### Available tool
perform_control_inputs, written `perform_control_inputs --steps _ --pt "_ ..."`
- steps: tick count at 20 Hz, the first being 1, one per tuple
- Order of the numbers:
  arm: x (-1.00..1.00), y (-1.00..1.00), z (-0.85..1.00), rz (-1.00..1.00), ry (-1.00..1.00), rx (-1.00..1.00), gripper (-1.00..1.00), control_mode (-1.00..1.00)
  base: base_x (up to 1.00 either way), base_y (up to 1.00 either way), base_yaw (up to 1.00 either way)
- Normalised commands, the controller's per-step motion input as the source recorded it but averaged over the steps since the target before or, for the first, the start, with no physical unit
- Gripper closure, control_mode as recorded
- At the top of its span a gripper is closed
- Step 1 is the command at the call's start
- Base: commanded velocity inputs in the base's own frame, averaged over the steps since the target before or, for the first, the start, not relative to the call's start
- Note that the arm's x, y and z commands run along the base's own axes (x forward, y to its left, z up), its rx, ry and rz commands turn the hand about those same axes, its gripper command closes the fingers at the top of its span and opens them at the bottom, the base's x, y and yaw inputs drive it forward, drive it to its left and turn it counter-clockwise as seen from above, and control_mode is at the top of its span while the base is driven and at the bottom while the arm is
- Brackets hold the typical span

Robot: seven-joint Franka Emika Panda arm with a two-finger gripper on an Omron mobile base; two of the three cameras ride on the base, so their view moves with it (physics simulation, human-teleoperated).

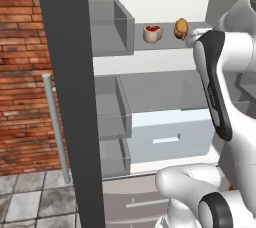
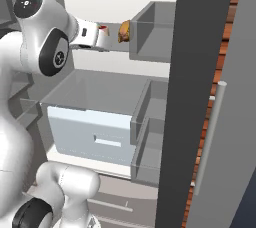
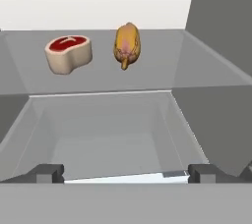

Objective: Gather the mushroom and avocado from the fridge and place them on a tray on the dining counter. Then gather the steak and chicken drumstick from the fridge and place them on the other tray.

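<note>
Left base view: fridge (image 1: pixel 150 87) stands open, dark door edge up the left, brick wall behind it; on the upper shelf (image 1: pixel 165 42) the steak (image 1: pixel 153 33) sits just left of the chicken drumstick (image 1: pixel 181 28), close but apart, and the white arm reaches up toward that shelf from the right, its wrist just beside the drumstick. Lower shelves and the pale drawer (image 1: pixel 167 134) below hold nothing I can see. Right base view: same fridge from the other side, arm coming in from the left, steak mostly hidden behind the white hand, drumstick poking out just past it, next to the grey door bin (image 2: pixel 152 32). Hand view: end effector (image 3: pixel 126 174) is released, fingertips spread wide at the bottom, nothing between them; steak left, drumstick right, both resting on the shelf ahead and well apart from the tips, with a clear bin (image 3: pixel 113 134) in between. Judgement: no mushroom or avocado on these shelves, so the produce half looks likely done, can't confirm, trays not in frame. Meat half not yet started: both pieces ungrasped, approach step. Left: grab each, carry to the other tray on the dining worktop.
</note>
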Motion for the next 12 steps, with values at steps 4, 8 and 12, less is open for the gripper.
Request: perform_control_inputs --steps 4,8,12 --pt "0.43 0.00 0.03 0.00 -0.04 -0.02 -1.00 -1.00 0.00 0.00 0.00" --pt "0.41 -0.01 -0.01 0.00 -0.11 -0.04 -1.00 -1.00 0.00 0.00 0.00" --pt "0.44 0.00 0.00 0.00 -0.05 -0.01 -1.00 -1.00 0.00 0.00 0.00"
